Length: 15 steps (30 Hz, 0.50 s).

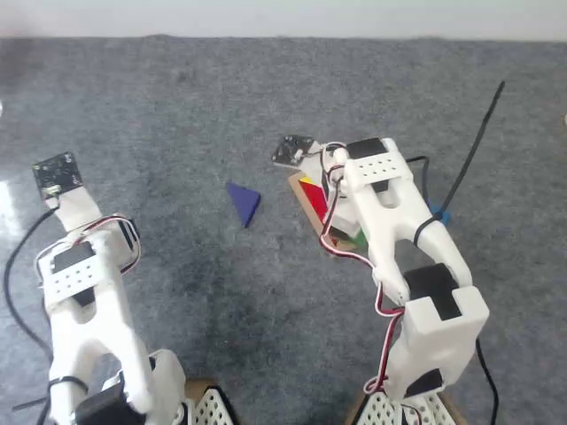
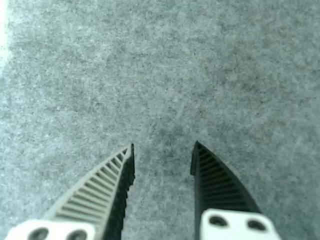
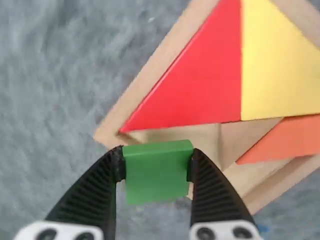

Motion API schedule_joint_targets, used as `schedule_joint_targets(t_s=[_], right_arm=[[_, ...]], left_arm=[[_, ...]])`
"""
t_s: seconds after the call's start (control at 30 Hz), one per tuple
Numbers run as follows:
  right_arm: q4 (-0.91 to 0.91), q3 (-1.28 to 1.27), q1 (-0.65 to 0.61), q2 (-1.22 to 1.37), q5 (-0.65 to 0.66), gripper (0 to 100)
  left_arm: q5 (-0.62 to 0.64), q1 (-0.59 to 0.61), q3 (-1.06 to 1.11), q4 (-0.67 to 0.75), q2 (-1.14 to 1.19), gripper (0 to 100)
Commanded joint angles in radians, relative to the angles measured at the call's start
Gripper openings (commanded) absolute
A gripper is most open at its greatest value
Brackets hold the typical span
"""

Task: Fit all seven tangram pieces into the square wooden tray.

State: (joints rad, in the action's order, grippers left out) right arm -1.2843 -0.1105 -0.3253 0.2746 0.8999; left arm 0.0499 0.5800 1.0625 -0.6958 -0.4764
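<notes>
One green piece (image 3: 157, 172) is pinched in the right gripper (image 3: 156, 152), right over the tray's (image 3: 160, 65) empty corner beside the red triangle (image 3: 195, 85). Left gripper (image 2: 162, 147) is spread over carpet (image 2: 150, 60). Blue triangle (image 1: 244, 202) lies left of tray.

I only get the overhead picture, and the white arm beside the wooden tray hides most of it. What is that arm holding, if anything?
Observer: Its wrist camera shows the right gripper shut on a green piece, at a corner of the wooden tray.
Operator: Which pieces lie in there so far?
Observer: A red triangle and a yellow triangle sit edge to edge, with an orange piece next to them and bare wood between.
Operator: And the other arm, has it got something?
Observer: No. The left gripper is open, with only grey carpet under it.
</notes>
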Motion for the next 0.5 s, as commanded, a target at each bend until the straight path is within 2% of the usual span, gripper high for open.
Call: schedule_joint_targets(t_s=[0.0, 0.33, 0.47], right_arm=[[-0.004, 0.054, 0.022, -0.019, 0.129, 2.7], [0.134, 0.051, 0.019, -0.016, 0.227, 2.3], [0.087, 0.051, 0.019, -0.016, 0.229, 2.7]], left_arm=[[-0.009, -0.002, -0.022, -0.006, -0.038, 18], [-0.009, -0.002, -0.022, -0.006, -0.038, 18], [-0.009, 0.0, -0.022, -0.006, -0.038, 18]])
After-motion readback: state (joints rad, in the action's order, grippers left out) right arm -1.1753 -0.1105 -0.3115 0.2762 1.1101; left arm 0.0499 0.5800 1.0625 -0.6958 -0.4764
